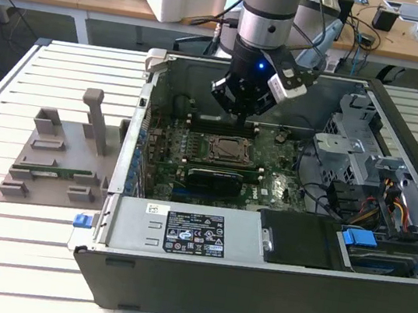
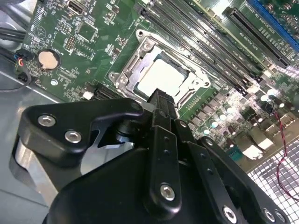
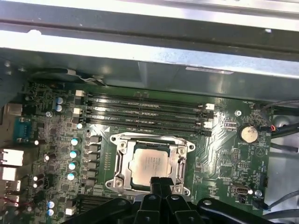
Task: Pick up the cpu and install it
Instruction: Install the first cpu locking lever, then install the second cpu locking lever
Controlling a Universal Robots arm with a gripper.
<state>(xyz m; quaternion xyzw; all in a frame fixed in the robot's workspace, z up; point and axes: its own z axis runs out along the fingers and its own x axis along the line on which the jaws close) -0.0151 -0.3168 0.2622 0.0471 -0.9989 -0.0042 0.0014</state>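
The cpu (image 3: 152,163) is seen lying flat inside the socket frame (image 3: 122,161) on the green board (image 3: 224,154), w/ its silvery top facing up. In the second wrist view the cpu (image 2: 163,77) is seen in the same spot, w/ the metal frame around it on all sides.

The claw (image 2: 161,105) is held just above the socket, near one edge of the chip. Its fingers (image 3: 159,184) look pressed together, and nothing is seen between them. The chip is not held. In the exterior view the claw (image 1: 241,112) hangs inside the open pc case (image 1: 269,280), right over the socket (image 1: 220,149).

So the pick-up step looks done, and the put-in step looks near its end or just done. It cannot be told if the chip sits fully down & straight in the socket.

Memory slots (image 3: 145,112) are seen just beside the socket. A round coin battery (image 3: 247,134) is seen further off from the socket, on the same board. The case is set on a slatted tabletop (image 1: 21,254).

A next move, judged from this, calls for a slow, straight path near the socket, since the frame is tight around the chip.
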